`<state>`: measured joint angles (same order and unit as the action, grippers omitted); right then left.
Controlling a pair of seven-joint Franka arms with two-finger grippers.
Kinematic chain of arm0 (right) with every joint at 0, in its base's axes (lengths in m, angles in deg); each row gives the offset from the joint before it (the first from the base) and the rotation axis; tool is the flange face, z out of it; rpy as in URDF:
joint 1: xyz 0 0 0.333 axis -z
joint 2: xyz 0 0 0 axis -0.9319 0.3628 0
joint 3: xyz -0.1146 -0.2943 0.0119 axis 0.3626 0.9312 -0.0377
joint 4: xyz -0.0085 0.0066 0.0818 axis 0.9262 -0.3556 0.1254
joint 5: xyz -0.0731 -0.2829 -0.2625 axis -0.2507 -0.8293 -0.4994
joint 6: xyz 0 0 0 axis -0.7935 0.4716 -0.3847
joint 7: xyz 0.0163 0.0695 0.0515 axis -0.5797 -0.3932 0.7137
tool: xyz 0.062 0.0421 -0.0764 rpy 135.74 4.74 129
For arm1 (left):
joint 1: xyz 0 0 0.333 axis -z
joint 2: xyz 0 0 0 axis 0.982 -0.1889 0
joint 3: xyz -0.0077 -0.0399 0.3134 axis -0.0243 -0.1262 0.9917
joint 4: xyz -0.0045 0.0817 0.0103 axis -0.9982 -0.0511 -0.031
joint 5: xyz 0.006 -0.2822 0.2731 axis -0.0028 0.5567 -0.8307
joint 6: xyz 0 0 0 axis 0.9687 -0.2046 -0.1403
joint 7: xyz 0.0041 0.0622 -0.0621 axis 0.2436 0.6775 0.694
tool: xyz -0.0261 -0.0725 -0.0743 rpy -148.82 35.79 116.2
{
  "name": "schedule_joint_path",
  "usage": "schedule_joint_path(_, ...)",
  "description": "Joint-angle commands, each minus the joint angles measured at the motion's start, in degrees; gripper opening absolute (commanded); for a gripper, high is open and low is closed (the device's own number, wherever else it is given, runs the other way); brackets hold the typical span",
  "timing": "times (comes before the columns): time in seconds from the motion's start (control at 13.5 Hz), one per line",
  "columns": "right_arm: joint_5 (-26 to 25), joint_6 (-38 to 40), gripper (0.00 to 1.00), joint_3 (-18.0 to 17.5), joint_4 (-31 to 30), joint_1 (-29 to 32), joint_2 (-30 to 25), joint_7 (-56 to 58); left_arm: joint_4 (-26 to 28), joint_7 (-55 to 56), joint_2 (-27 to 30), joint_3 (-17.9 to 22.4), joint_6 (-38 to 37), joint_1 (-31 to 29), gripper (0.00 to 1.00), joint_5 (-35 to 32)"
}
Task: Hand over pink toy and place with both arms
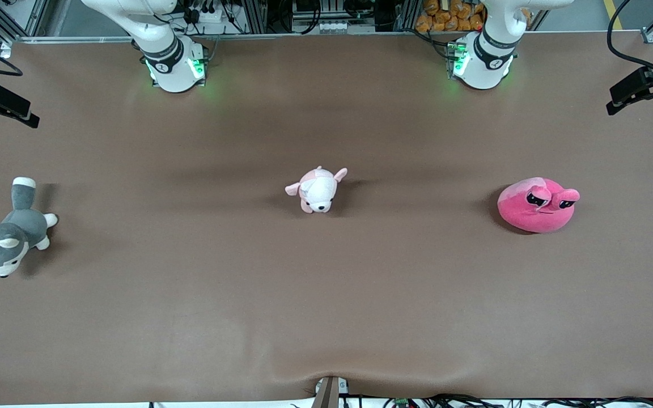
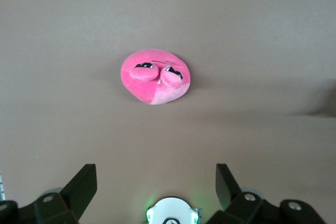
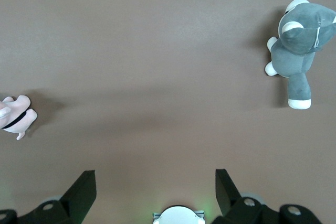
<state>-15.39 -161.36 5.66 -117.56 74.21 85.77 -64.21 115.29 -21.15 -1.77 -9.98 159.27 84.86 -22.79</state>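
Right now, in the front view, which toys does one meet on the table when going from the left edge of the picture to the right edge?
Grey-and-white husky plush → small pale pink-and-white puppy plush → hot-pink toy with bulging eyes. All three lie apart on the brown table.

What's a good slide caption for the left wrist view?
Left pincer open, high over the pink toy lying untouched on the brown table.

Hot-pink toy (image 1: 537, 206) flat on table, eyes up, toward left arm's end.
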Motion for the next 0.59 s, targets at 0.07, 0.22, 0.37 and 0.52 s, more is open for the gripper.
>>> schedule_joint_path(0.07, 0.9, 0.5, 1.0, -0.7, 0.3, 1.4, 0.0, -0.4, -1.2, -0.2, -0.8, -0.3, -1.0, -0.1, 1.0, -1.1)
schedule_joint_path(0.22, 0.9, 0.5, 1.0, -0.7, 0.3, 1.4, 0.0, -0.5, -1.1, -0.6, -0.7, 0.0, -1.0, -0.5, 1.0, -1.6)
schedule_joint_path(0.37, 0.9, 0.4, 1.0, -0.7, 0.3, 1.4, 0.0, -0.4, -1.1, 0.1, -0.7, 0.2, -1.0, -0.4, 1.0, -1.8)
schedule_joint_path(0.52, 0.9, 0.4, 1.0, -0.7, 0.3, 1.4, 0.0, -0.4, -1.2, 0.5, -0.8, 0.2, -0.9, -0.4, 1.0, -1.7)
